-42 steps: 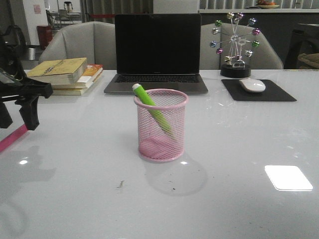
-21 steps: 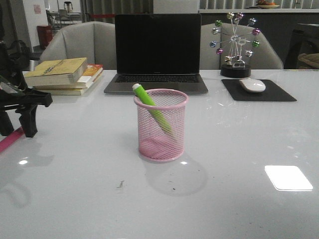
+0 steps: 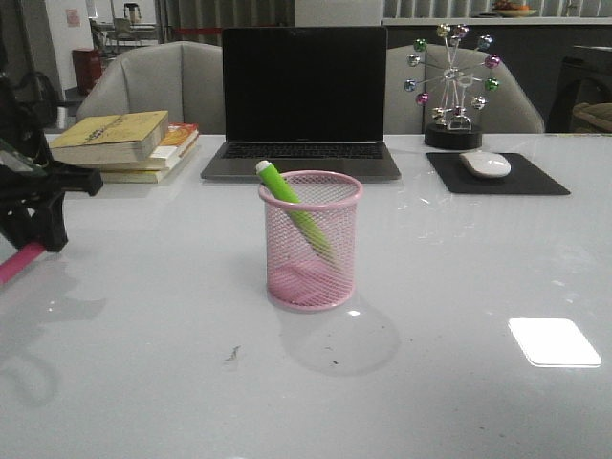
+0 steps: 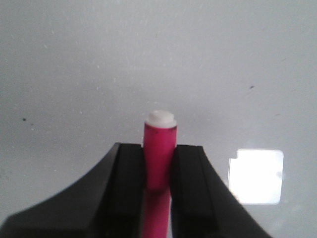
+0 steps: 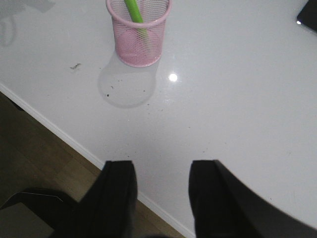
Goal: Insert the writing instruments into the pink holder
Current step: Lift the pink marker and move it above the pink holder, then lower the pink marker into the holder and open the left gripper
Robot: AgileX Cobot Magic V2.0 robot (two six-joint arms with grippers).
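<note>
Pink holder [image 3: 311, 242]: table centre, upright; green pen [image 3: 292, 208] leans inside, white tip past the far-left rim.
Magenta pen [image 4: 159, 153]: clamped between the left gripper [image 4: 158, 171] fingers, pale tip poking out; at the table's far left edge, well apart from the holder.
Right gripper [image 5: 161, 191]: jaws apart, nothing between them, over the near table edge.
Surroundings: laptop [image 3: 303, 100] behind holder; books [image 3: 124, 143] far left; mouse [image 3: 486, 163] far right.
Views: the left wrist and exterior front-facing views show the grip.

Green pen [image 3: 295, 212] leaning in upright pink holder [image 3: 311, 242], magenta pen [image 4: 159, 152] gripped
</note>
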